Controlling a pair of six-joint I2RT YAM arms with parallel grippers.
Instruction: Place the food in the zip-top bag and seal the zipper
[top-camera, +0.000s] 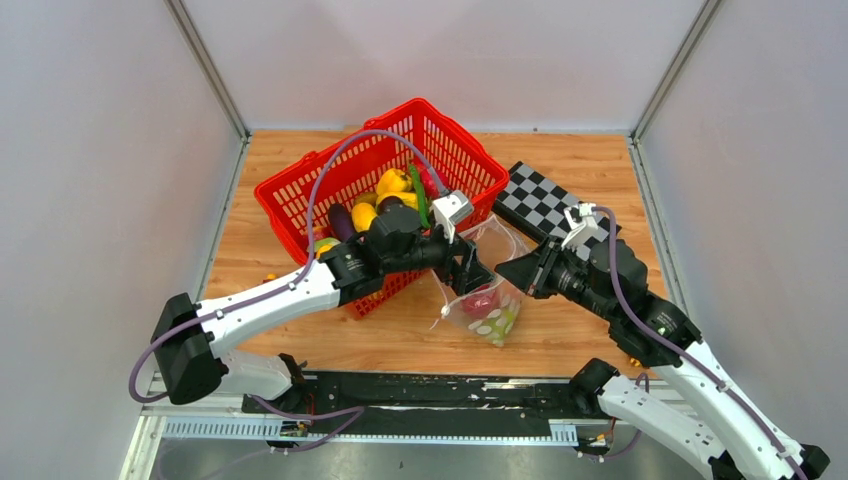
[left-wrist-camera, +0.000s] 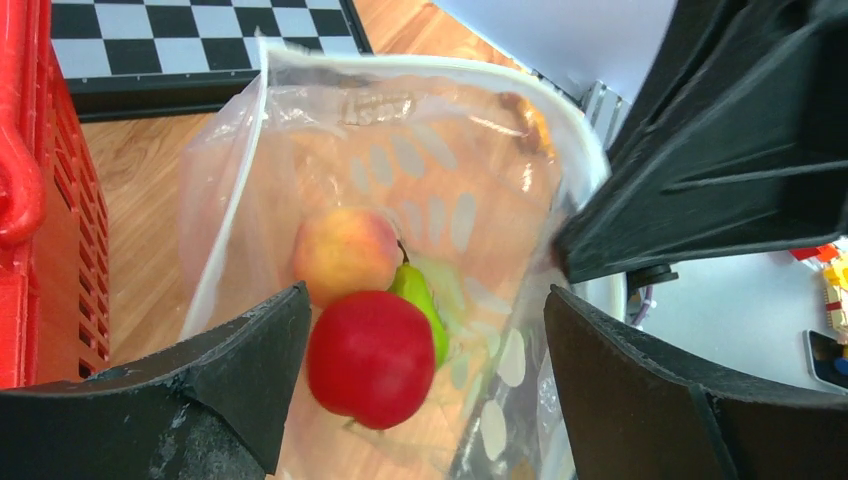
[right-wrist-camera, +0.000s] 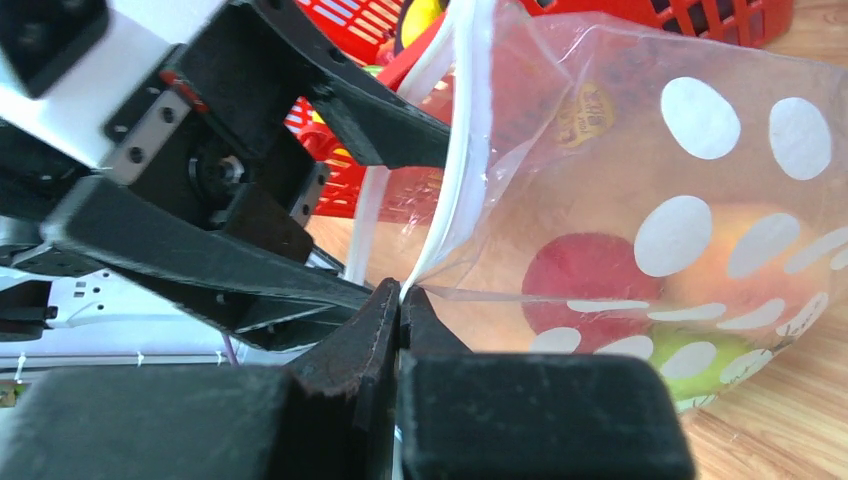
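Note:
The clear dotted zip-top bag (top-camera: 492, 305) is held up with its mouth open, bottom on the table. My right gripper (right-wrist-camera: 402, 295) is shut on the white zipper (right-wrist-camera: 452, 190) at the bag's rim. My left gripper (left-wrist-camera: 425, 380) is open over the mouth, fingers wide apart and holding nothing. Inside the bag lie a red apple (left-wrist-camera: 371, 358), slightly blurred, a peach (left-wrist-camera: 345, 252) and a green pear (left-wrist-camera: 422, 298). The red fruit (right-wrist-camera: 590, 275) also shows through the dotted wall in the right wrist view. More food (top-camera: 392, 190) sits in the red basket.
The red basket (top-camera: 290, 215) stands at the back left, right behind my left arm. The black-and-white checkerboard (top-camera: 545, 200) lies at the back right, beside the bag. Small colourful things (left-wrist-camera: 835, 290) lie beyond the table's near edge.

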